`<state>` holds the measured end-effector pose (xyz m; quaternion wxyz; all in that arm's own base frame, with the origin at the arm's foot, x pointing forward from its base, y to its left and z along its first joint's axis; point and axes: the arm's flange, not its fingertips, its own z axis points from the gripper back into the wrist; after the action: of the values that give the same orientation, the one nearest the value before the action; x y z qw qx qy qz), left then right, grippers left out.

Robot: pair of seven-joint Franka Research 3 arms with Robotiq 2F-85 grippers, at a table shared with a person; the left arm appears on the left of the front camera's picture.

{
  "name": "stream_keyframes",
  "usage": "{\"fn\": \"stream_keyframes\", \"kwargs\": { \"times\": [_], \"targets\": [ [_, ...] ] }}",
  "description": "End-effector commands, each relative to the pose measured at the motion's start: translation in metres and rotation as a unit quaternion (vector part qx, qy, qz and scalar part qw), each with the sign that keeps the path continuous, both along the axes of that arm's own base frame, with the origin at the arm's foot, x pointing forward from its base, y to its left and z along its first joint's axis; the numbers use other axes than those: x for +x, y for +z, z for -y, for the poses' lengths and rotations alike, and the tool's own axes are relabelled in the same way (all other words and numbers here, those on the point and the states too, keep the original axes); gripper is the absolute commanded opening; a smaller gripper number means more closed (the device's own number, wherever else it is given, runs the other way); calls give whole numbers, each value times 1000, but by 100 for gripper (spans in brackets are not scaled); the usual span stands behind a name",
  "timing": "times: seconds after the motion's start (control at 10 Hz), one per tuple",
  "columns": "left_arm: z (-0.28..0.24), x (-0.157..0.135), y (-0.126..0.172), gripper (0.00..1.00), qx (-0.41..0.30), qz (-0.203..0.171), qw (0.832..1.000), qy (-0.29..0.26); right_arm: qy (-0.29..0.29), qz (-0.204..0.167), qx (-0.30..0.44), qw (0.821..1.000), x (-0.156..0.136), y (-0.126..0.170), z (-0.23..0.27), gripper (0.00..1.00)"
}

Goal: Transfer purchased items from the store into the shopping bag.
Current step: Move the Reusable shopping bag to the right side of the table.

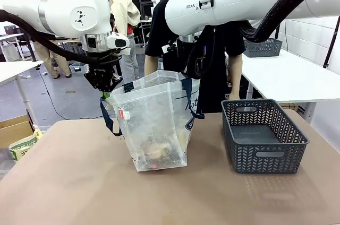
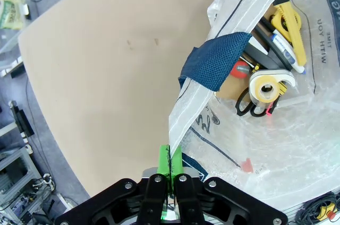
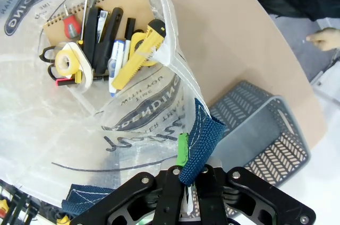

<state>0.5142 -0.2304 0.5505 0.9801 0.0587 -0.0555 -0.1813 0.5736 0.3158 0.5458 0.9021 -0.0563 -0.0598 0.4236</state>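
front view shows the basket (image 1: 264, 136) bare inside, standing on the table (image 1: 64, 182) just right of the bag (image 1: 156, 124), so you can take the moving as done or all but done. right wrist view looks down into the bag: a notebook (image 3: 127, 2), a tape roll (image 3: 69, 63), a yellow cutter (image 3: 135, 55), a pen (image 3: 118, 55) and a small red piece (image 3: 70, 23) lie together on its floor. your left claw (image 2: 170, 158) is pinched fully closed on the bag's clear rim, beside a blue strap (image 2: 215, 68). your right claw (image 3: 187, 153) is closed tight on the bag's other blue strap at the opposite rim. between them the mouth is stretched open and the bag stands upright on the table. what seems left is only letting go or handing the bag over. mind the person (image 1: 218, 44) standing close behind the bag at the far edge, with a hand (image 3: 324, 39) out past the table edge beyond the basket. the basket sits near the bag's side, so a wide swing of your right arm could knock it.
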Motion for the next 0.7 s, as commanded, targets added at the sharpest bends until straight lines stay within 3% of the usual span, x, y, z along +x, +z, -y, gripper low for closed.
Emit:
{"fn": "stream_keyframes", "kwargs": {
  "times": [0.0,0.6],
  "targets": [
    [-1,-1,1,0,2,2,1000,0,-4,1,0,1000,0,1,2,0],
    [-1,-1,1,0,2,2,1000,0,-4,1,0,1000,0,1,2,0]
  ]
}}
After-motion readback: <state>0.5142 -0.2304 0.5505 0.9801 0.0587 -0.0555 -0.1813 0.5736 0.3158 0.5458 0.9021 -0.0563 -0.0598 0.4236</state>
